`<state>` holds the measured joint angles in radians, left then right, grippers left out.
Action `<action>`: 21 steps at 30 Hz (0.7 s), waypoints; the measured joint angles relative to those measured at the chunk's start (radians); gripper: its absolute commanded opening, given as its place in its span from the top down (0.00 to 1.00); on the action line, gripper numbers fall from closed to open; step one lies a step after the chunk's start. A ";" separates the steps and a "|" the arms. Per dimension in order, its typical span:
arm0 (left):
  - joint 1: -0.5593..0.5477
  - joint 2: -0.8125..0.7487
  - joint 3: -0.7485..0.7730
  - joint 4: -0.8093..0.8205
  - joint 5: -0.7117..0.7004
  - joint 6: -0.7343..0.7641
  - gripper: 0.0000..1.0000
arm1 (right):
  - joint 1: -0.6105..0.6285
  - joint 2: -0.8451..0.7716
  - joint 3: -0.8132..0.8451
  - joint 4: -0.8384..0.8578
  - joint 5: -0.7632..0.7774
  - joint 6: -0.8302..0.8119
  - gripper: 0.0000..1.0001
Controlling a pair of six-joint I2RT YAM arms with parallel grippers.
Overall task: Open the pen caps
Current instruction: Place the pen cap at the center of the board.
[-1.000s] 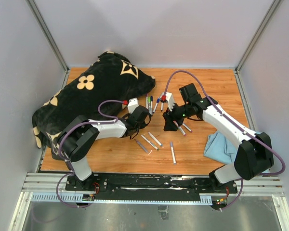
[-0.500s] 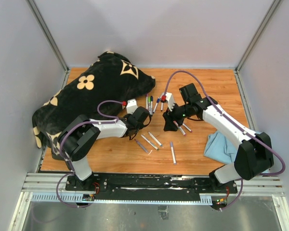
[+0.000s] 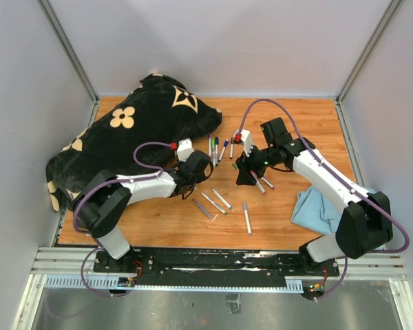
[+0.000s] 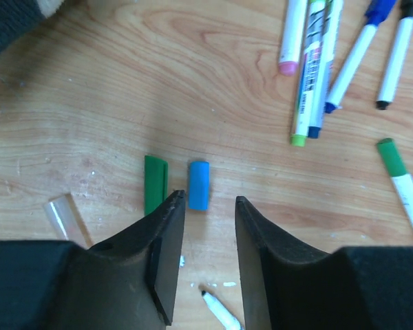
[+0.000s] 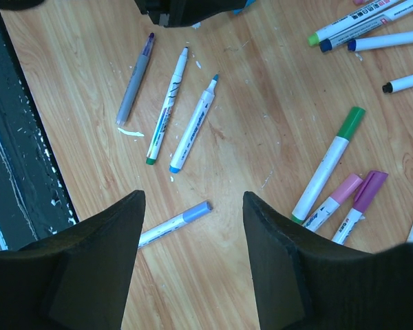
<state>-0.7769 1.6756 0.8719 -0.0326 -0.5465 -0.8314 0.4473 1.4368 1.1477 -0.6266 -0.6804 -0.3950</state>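
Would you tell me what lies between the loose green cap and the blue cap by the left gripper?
Only a strip of bare tabletop; the green cap and blue cap lie apart, as the left wrist view shows.

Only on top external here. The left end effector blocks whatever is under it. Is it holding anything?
Observer: No. In the left wrist view, the left end effector is open and empty. A loose blue cap lies on the table at its fingertips, not gripped.
Operator: Other caps off there?
Observer: Yes, a loose green cap lies beside the blue one, with a gap between them.
Operator: Right side?
Observer: In the right wrist view, the right end effector is open and empty above the table. A capped green marker lies off to one side of its fingers.
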 measured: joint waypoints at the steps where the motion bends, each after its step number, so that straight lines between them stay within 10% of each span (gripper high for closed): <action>1: 0.000 -0.021 -0.005 -0.002 0.002 0.000 0.59 | -0.001 -0.003 0.000 0.000 0.000 0.000 0.40; 21: -0.003 -0.530 -0.343 0.243 0.317 0.142 0.42 | -0.066 -0.105 -0.007 -0.013 -0.083 -0.059 0.31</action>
<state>-0.7795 1.1454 0.5293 0.2104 -0.2298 -0.6899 0.3809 1.3319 1.1408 -0.6395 -0.7635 -0.4541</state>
